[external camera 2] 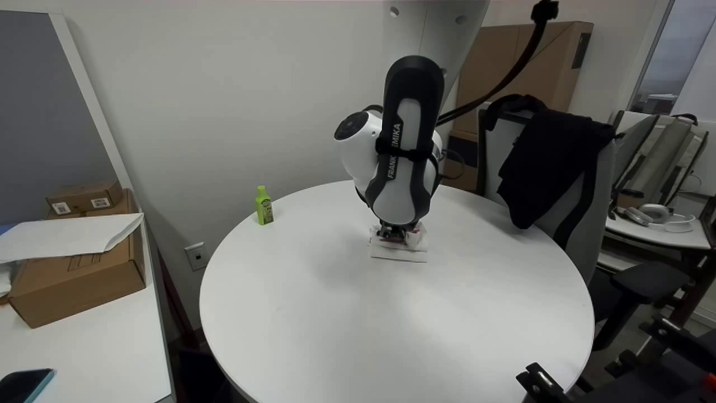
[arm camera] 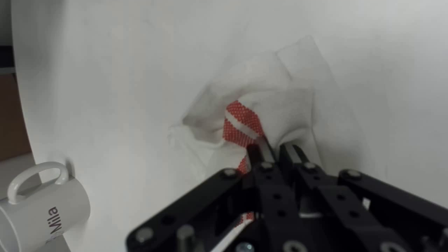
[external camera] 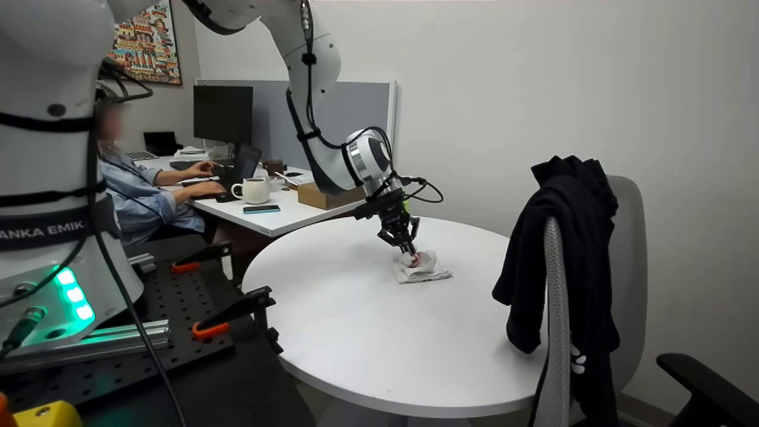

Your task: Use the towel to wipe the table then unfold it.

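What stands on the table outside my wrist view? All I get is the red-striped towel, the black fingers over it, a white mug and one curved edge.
Observer: A lime-green bottle. An exterior view shows it upright near the edge of the round white table.

Operator: Noted, I'll keep the red-striped towel away from it. Is anything beside the table that I should mind?

Observer: Yes. In both exterior views, a black jacket hangs over the back of an office chair next to the table.
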